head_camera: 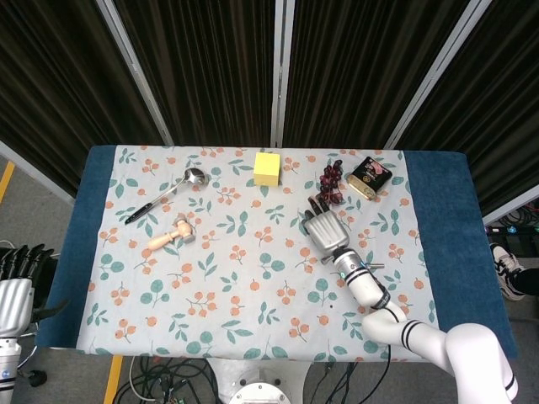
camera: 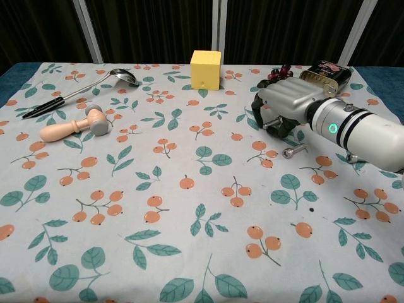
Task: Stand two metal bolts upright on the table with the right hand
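My right hand (camera: 289, 101) hovers low over the right-centre of the table, fingers curled down. A small metal bolt (camera: 272, 122) lies level in its fingers, and its grey shaft pokes out to the left. In the head view the right hand (head_camera: 324, 229) covers that bolt. A second bolt (camera: 292, 151) lies flat on the cloth just in front of the hand, also seen as a bolt (head_camera: 327, 258) from above. A third bolt (head_camera: 373, 266) lies flat beside my forearm, mostly hidden in the chest view. My left hand (head_camera: 15, 284) hangs off the table's left edge, holding nothing.
A yellow block (camera: 206, 69) stands at the back centre. A dark bunch of grapes (head_camera: 331, 181) and a tin (camera: 325, 69) sit behind the right hand. A ladle (camera: 79, 90) and a wooden mallet (camera: 72, 126) lie at the far left.
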Controlling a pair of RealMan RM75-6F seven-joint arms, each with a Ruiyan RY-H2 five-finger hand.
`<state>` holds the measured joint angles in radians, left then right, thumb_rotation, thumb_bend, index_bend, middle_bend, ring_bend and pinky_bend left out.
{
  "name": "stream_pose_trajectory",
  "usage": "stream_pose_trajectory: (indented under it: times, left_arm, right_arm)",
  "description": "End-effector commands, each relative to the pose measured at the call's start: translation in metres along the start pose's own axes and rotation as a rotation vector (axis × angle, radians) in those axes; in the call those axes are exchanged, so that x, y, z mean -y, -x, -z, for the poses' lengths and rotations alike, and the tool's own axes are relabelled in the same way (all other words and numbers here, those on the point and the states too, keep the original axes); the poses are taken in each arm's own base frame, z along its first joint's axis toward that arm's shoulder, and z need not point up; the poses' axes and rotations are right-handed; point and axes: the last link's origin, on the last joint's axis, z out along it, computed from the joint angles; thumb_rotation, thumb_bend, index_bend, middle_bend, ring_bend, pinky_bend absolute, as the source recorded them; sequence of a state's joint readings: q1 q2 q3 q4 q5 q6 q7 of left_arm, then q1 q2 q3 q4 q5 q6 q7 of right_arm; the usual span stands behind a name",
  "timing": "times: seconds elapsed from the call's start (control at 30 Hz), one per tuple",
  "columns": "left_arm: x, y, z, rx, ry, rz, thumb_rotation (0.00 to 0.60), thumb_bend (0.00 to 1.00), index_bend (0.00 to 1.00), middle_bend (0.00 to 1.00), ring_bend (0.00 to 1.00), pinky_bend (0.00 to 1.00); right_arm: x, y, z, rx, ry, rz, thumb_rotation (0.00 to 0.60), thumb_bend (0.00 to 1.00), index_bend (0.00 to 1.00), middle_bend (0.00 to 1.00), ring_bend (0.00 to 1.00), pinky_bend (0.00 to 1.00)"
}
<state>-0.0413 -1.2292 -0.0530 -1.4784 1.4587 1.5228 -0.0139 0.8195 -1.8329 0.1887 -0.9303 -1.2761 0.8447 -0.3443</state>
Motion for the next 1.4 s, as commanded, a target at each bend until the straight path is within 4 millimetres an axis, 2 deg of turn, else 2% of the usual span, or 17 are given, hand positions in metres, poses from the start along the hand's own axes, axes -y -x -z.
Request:
stream_pose_trajectory:
  times: [0.03, 0.27, 0.47, 0.7, 1.13, 1.4]
  left_arm:
    - [0.000, 0.000, 0.000, 0.001, 0.001, -0.001, 0.600, 0.00, 0.16, 0.09, 0.00, 0.00]
    - [-0.001, 0.000, 0.000, 0.001, 0.002, -0.004, 0.600, 0.00, 0.16, 0.09, 0.00, 0.00]
    - [-0.001, 0.000, 0.000, 0.002, -0.002, -0.003, 0.600, 0.00, 0.16, 0.09, 0.00, 0.00]
    - [0.001, 0.000, 0.000, 0.003, -0.010, 0.000, 0.600, 0.00, 0.16, 0.09, 0.00, 0.00]
    - [0.002, 0.002, 0.001, 0.009, -0.011, -0.002, 0.600, 0.00, 0.16, 0.09, 0.00, 0.00]
    - [0.002, 0.001, 0.001, 0.007, -0.012, -0.001, 0.600, 0.00, 0.16, 0.09, 0.00, 0.00]
  right_arm:
    - [-0.004, -0.005, 0.003, 0.000, 0.014, -0.086, 0.600, 0.36, 0.60, 0.28, 0.00, 0.00]
    - [-0.004, -0.024, -0.001, 0.017, 0.041, -0.347, 0.600, 0.36, 0.60, 0.29, 0.00, 0.00]
    - [0.004, -0.029, -0.008, 0.103, 0.036, -0.581, 0.600, 0.36, 0.60, 0.29, 0.00, 0.00]
    - [0.009, -0.032, -0.013, 0.118, 0.036, -0.667, 0.600, 0.36, 0.60, 0.29, 0.00, 0.00]
    - [0.007, -0.029, -0.018, 0.126, 0.052, -0.718, 0.600, 0.36, 0.60, 0.28, 0.00, 0.00]
    - [0.004, -0.027, -0.020, 0.127, 0.054, -0.728, 0.600, 0.36, 0.54, 0.26, 0.00, 0.00]
